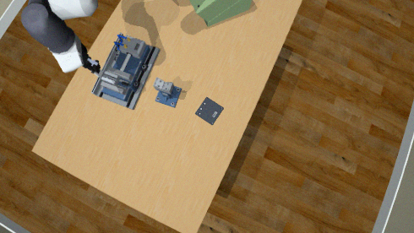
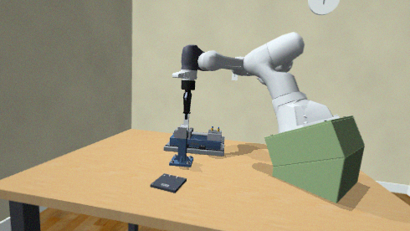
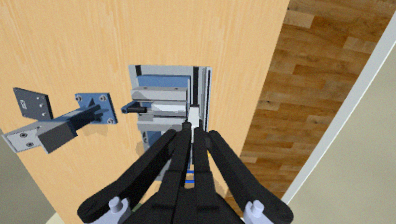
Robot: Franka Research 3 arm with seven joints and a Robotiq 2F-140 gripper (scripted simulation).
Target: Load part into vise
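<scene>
The vise (image 1: 127, 72) (image 2: 202, 143) (image 3: 165, 80) stands with its jaws apart. The part (image 3: 168, 108), a pale metal block, lies between the fixed jaw (image 3: 160, 94) and the cylinder-side jaw (image 3: 155, 123). One end is at the dark work stop (image 3: 136, 108); whether they touch is unclear. Any gap at the fixed jaw and the slot's facing are too small to judge. My gripper (image 1: 100, 73) (image 2: 187, 121) (image 3: 194, 114) is shut and empty, its pale tips low by the part's other end. The infeed plate (image 1: 209, 111) (image 2: 168, 182) (image 3: 33, 104) bears no block.
The V-block (image 1: 164, 86) (image 2: 181, 133) (image 3: 57, 136) stands on its blue post between vise and infeed plate, with nothing in it. Blue fittings (image 1: 120, 40) rise at the vise's cylinder end. The green robot base (image 1: 224, 10) (image 2: 314, 156) is farther off. The table edge is close beside the vise.
</scene>
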